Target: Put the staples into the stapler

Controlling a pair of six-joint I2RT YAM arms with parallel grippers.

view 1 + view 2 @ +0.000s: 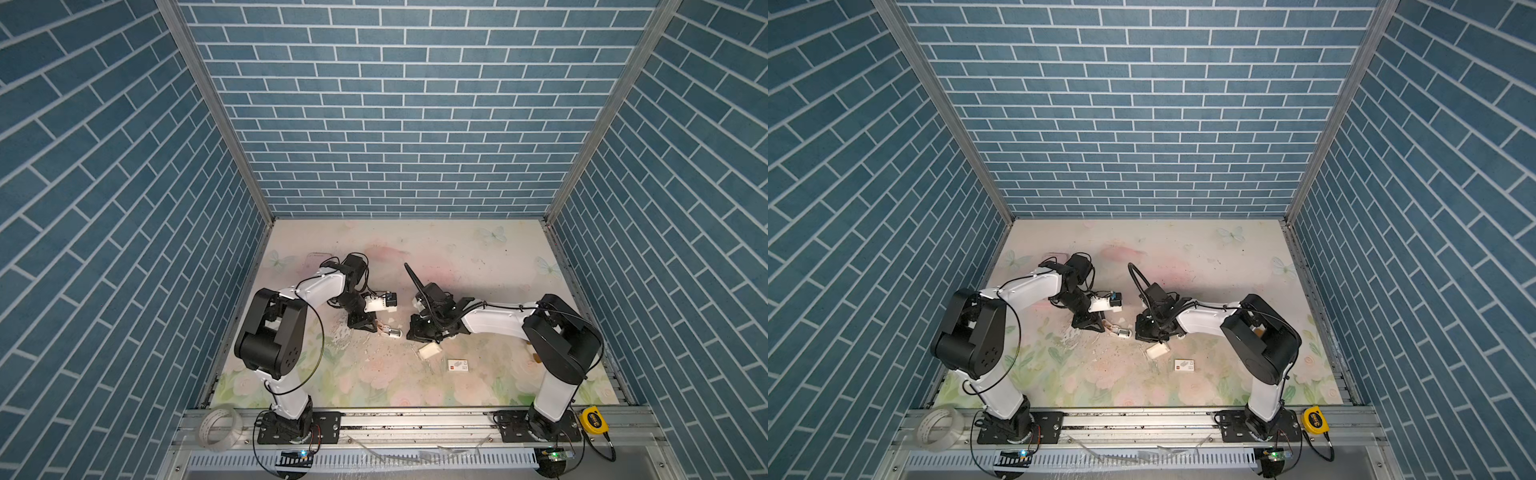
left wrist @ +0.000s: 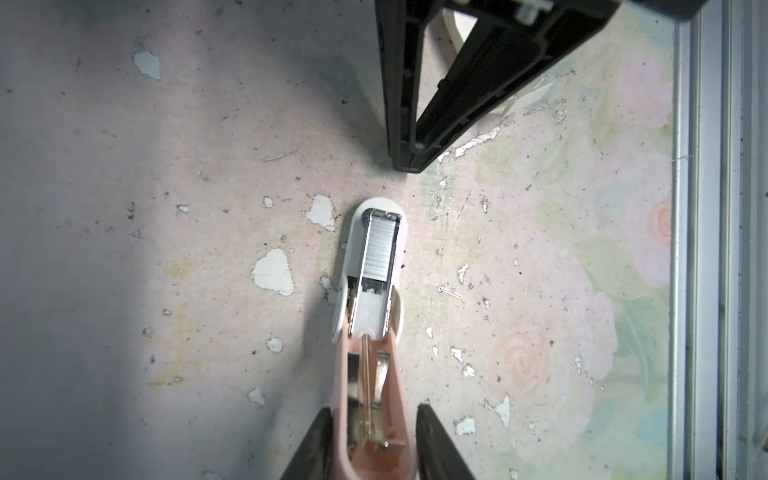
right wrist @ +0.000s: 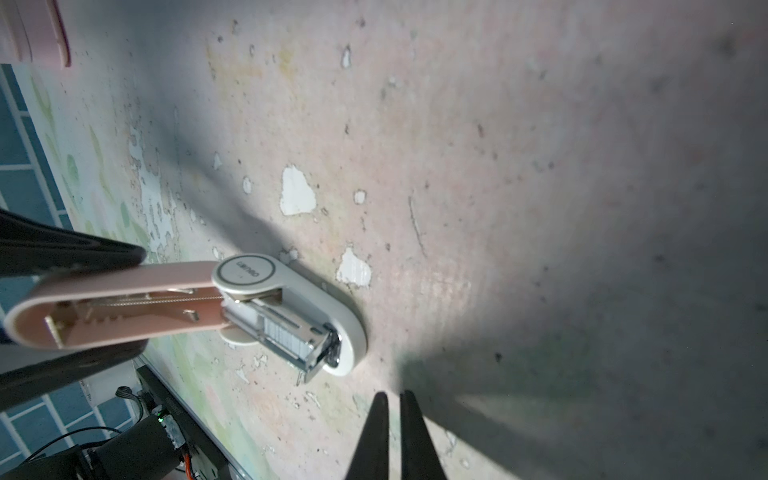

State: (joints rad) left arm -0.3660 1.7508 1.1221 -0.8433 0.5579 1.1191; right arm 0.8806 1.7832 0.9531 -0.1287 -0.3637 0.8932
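The mini stapler (image 2: 353, 266) lies open on the floral mat, a white base with its pink lid (image 2: 345, 374) swung back; it shows small in both top views (image 1: 394, 332) (image 1: 1124, 332). The staples (image 2: 380, 245), a grey metallic strip, sit in its open metal channel (image 3: 286, 336). My left gripper (image 2: 372, 411) is part open around the pink lid, one finger against each side (image 1: 380, 328) (image 1: 1111, 328). My right gripper (image 3: 395, 395) is shut and empty, its tips just off the stapler's front end and apart from it (image 1: 409, 336) (image 1: 1138, 334) (image 2: 409, 164).
A plain white card tray (image 1: 430, 351) (image 1: 1158, 351) lies just in front of the right gripper, and a white sleeve with a red square (image 1: 457, 365) (image 1: 1185, 365) beyond it. A tape roll (image 1: 220, 424) and yellow tape measure (image 1: 594, 417) rest on the front rail.
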